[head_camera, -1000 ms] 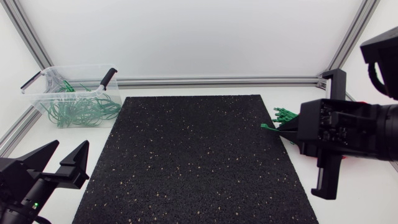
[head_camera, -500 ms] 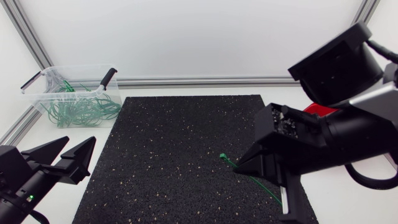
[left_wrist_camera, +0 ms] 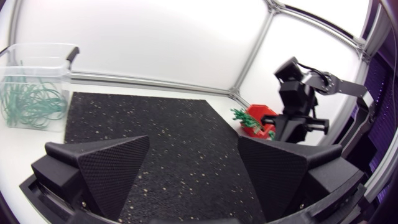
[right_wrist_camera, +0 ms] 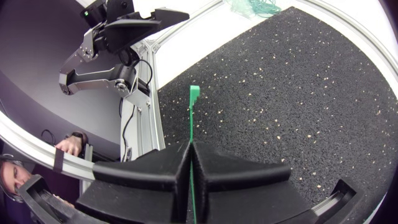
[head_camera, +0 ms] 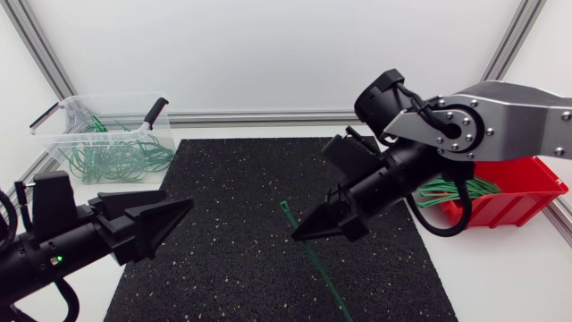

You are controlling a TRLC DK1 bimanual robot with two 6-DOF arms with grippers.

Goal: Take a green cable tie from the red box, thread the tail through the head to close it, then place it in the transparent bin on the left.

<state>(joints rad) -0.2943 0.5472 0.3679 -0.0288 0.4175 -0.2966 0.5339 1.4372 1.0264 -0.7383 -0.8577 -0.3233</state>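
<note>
Currently the cable tie (head_camera: 320, 268) is pinched near its head by the right claw (head_camera: 304, 234), the left claw (left_wrist_camera: 193, 142) spread; the long free tail could be swung off-line, spoiling threading.

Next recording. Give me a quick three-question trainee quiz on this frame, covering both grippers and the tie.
1. True or false: the right gripper is shut on a green cable tie.
2. Pick one. That tie is: A) closed into a loop; B) straight, its tail not threaded through its head; C) snapped in two.
3. Short answer: which gripper stands open with nothing between its fingers?

Key
1. True: both fingers pinch the tie from two sides.
2. B
3. The left gripper.
</note>
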